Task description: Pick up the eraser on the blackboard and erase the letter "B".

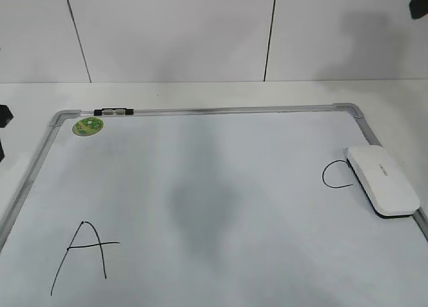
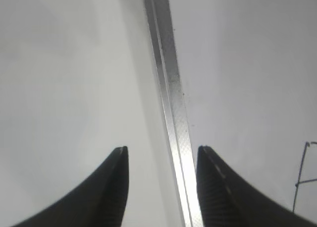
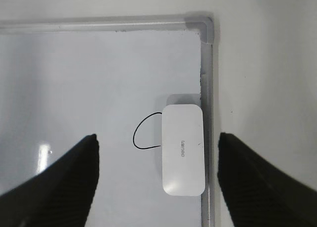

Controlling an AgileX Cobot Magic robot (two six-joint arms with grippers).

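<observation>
The white eraser (image 1: 382,180) lies flat at the right edge of the blackboard (image 1: 221,146) and covers part of a black "C" (image 1: 332,176). A black "A" (image 1: 83,253) is at the board's lower left. No letter "B" shows on the board. In the right wrist view my right gripper (image 3: 157,136) is open and empty, high above the eraser (image 3: 183,149) and the "C" (image 3: 142,136). My left gripper (image 2: 162,150) is open and empty, in the air near the board's left frame rail (image 2: 171,103).
A round green sticker (image 1: 87,126) and a small black-and-clear clip (image 1: 114,111) sit at the board's top left corner. The board lies on a white table with a white panelled wall (image 1: 200,33) behind. A faint grey shadow falls on the board's middle (image 1: 200,207).
</observation>
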